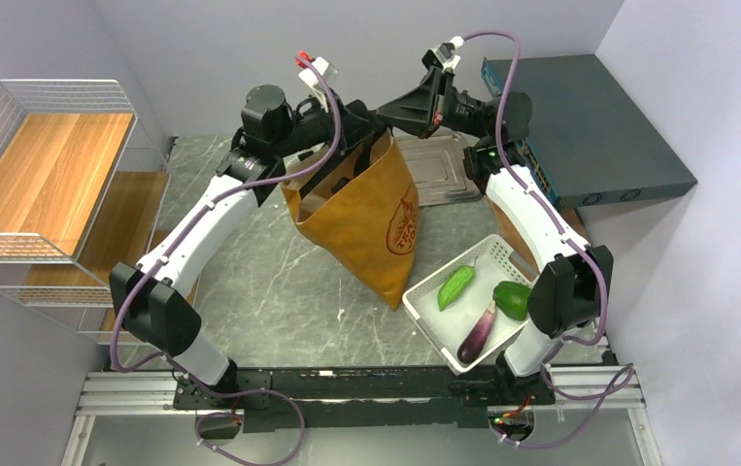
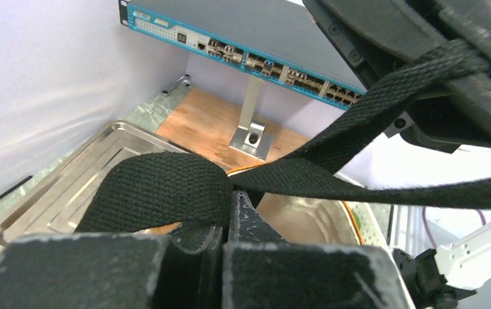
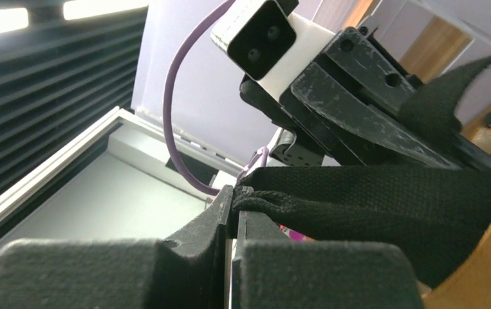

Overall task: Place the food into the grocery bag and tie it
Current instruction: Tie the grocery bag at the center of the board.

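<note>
The mustard grocery bag [image 1: 371, 228] hangs tilted above the table, held up by its black straps. My left gripper [image 1: 359, 129] is shut on a folded loop of strap [image 2: 159, 190], its jaws [image 2: 230, 206] pressed together. Coming from the other side, my right gripper [image 1: 387, 116] is shut on the other strap [image 3: 371, 193], pinched at its tips [image 3: 234, 196]. The two grippers nearly touch over the bag's mouth, and the straps cross between them. The pale lining [image 2: 307, 219] shows inside. The food in the bag is hidden.
A white basket [image 1: 429, 335] at the front right holds a light green pepper [image 1: 454, 287], a darker green vegetable [image 1: 512, 299] and a purple eggplant [image 1: 478, 333]. A metal tray [image 1: 444, 170] lies behind the bag. A network switch [image 1: 589, 126] is at the back right. A wire shelf [image 1: 46, 175] stands left.
</note>
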Controlling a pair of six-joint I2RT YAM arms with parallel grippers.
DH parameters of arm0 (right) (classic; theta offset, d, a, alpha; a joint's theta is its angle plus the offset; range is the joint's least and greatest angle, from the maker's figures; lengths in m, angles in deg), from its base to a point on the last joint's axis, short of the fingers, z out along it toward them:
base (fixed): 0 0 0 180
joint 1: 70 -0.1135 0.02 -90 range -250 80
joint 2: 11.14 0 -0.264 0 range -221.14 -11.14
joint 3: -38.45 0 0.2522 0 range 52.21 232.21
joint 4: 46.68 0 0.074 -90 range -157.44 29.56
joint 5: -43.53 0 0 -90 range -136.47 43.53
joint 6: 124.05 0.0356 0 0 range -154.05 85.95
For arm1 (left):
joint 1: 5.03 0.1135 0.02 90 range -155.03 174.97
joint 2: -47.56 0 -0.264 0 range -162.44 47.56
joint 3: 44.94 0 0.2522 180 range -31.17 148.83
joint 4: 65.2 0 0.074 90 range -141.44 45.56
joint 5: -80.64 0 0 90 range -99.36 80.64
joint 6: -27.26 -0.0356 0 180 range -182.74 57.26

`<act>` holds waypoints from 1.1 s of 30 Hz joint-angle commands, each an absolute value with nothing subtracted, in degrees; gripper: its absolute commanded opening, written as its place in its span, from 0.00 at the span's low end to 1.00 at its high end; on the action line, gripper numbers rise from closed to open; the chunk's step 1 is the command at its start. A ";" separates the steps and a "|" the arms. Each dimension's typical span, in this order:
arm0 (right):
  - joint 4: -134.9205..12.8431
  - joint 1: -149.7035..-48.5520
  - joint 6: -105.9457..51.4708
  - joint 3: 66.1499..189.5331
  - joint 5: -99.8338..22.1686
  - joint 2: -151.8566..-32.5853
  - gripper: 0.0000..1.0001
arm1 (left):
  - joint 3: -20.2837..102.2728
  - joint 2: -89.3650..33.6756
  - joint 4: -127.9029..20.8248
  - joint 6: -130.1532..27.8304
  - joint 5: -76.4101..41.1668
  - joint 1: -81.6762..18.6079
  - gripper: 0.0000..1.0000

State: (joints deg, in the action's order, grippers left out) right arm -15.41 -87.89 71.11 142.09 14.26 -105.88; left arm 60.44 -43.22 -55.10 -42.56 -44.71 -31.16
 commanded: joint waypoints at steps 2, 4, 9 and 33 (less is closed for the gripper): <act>-1.19 -91.10 77.97 150.54 16.04 -106.32 0.00 | 60.28 -40.18 -53.35 -50.86 -38.93 -32.40 0.00; 2.03 -91.31 80.67 150.75 16.24 -107.14 0.00 | 61.48 -38.01 -51.97 -50.68 -40.56 -31.72 0.00; 0.36 -91.53 78.80 149.42 17.06 -106.47 0.00 | 65.30 -33.75 -40.66 -58.78 -35.31 -31.44 0.00; -22.61 -92.96 61.49 154.29 8.67 -106.09 0.00 | 62.42 -31.87 -46.77 -51.45 -50.94 -37.46 0.00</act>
